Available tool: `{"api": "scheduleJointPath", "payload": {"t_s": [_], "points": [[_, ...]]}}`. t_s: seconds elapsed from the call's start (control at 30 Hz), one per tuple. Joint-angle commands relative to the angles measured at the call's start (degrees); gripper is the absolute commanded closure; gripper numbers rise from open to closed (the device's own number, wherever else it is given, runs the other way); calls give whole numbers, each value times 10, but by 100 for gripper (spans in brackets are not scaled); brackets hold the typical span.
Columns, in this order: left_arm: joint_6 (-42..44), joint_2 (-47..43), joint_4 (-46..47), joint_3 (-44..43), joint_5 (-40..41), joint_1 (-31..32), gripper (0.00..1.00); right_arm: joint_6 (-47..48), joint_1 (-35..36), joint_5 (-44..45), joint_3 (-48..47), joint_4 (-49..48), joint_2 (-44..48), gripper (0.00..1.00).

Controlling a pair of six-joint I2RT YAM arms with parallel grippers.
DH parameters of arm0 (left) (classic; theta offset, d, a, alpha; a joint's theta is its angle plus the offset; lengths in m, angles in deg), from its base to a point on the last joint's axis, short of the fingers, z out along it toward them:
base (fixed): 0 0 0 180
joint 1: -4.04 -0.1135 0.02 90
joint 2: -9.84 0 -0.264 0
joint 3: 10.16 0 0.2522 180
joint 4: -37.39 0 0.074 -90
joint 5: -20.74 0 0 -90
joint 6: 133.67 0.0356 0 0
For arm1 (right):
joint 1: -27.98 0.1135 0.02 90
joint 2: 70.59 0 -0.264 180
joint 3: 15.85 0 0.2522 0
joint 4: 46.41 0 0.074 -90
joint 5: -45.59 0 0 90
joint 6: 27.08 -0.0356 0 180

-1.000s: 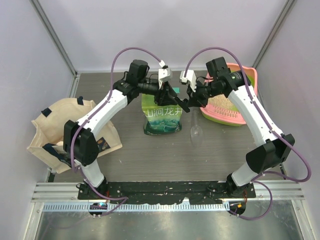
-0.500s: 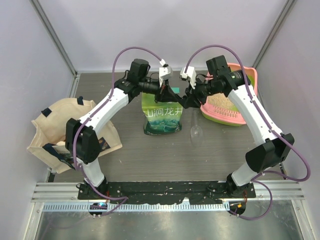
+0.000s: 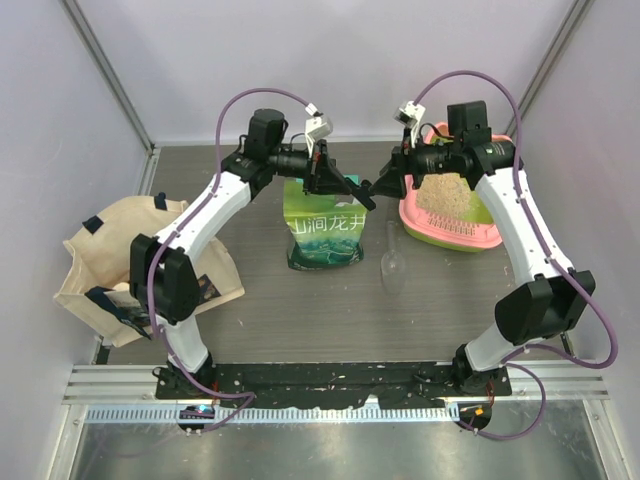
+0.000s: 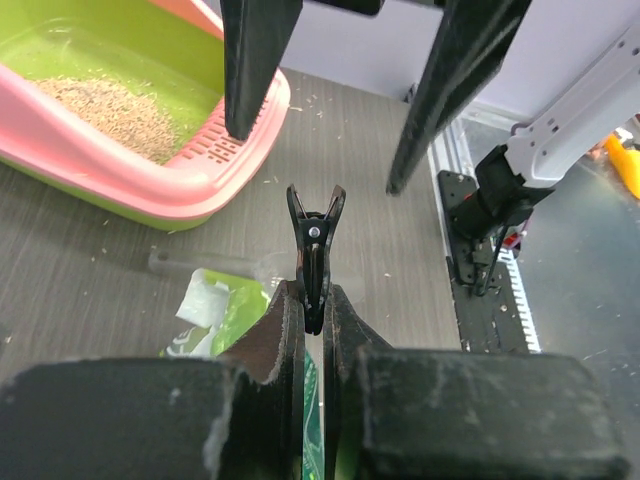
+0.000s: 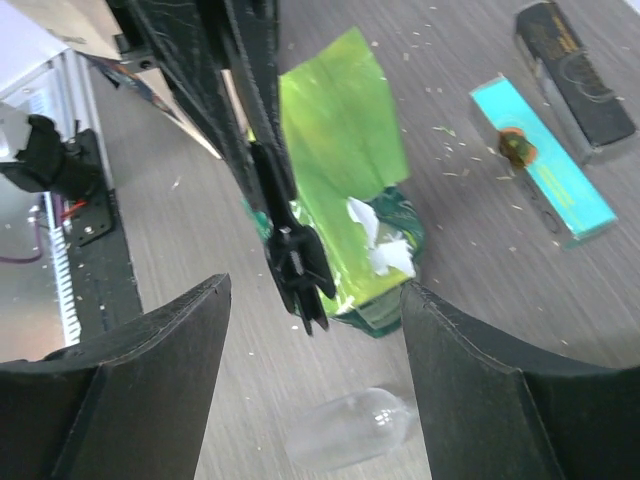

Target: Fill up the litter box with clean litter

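First, near left: tote bag, slumped on the table, no part in this step. Mid-table: clear scoop, lying flat just right of the green bag, untouched. Green bag upright, top torn open, seemingly freed of its fastener. Above the bag top: left gripper, pinched tight on a black clip, clip handles pointing away from the fingers, apparently clear of the bag. Facing it, just beside: right gripper, spread wide, holding nothing. Far right corner: litter box, pink rim, green basin, a modest heap of litter already inside, well short of full by the look of it. Step in hand, as judged: passing the clip to the right gripper, to be taken by its handles. Handling advice: keep the pinch firm and central on the clip; hold it still for the right gripper; wait for that grip to close before letting go, to prevent a drop; avoid brushing the bag top, light and likely to tip; close the wide gripper on the clip's handles.
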Motion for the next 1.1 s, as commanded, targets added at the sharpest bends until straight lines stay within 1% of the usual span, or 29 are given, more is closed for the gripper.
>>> {"api": "scheduleJointPath", "payload": {"t_s": [0.0,0.13,0.17,0.3,0.4,0.5,0.53,0.6,0.63,0.7,0.73,0.77,0.8,0.83,0.87,0.9,0.93,1.07], "points": [[-67,4,70,-19,-34,1,100,-14,11,-63,0,-24,-4,27],[-80,6,80,-17,-35,1,100,-13,17,-68,-5,-19,-11,27],[-82,6,83,-15,-37,0,100,-13,18,-69,-5,-19,-13,30],[-101,7,107,-12,-39,0,100,-16,21,-71,-2,-17,-19,32],[-110,10,114,-12,-41,-1,100,-17,21,-73,-2,-18,-21,37],[-115,11,118,-11,-42,-1,100,-19,21,-79,-6,-19,-25,46],[-116,11,119,-11,-42,0,100,-19,21,-81,-7,-20,-27,50],[-117,11,119,-11,-41,-1,100,-21,20,-88,-7,-19,-28,54],[-118,13,119,-12,-41,0,100,-23,20,-90,-7,-20,-28,58],[-118,15,118,-13,-39,-1,100,-31,21,-97,-6,-28,-28,63],[-118,15,117,-13,-36,0,99,-34,20,-99,-6,-29,-30,68],[-119,15,111,-14,-29,-1,92,-38,21,-101,-7,-30,-31,71],[-119,16,109,-15,-26,-1,83,-40,20,-106,-7,-33,-31,80],[-117,15,109,-14,-20,-1,69,-42,20,-110,-8,-32,-33,86],[-116,14,110,-13,-18,0,65,-44,20,-112,-9,-34,-33,94],[-114,13,110,-12,-17,-1,60,-46,19,-116,-8,-37,-32,99],[-114,13,109,-12,-16,0,57,-49,20,-118,-8,-38,-32,98],[-114,15,108,-12,-15,0,57,-52,20,-117,-9,-37,-35,99]]}}
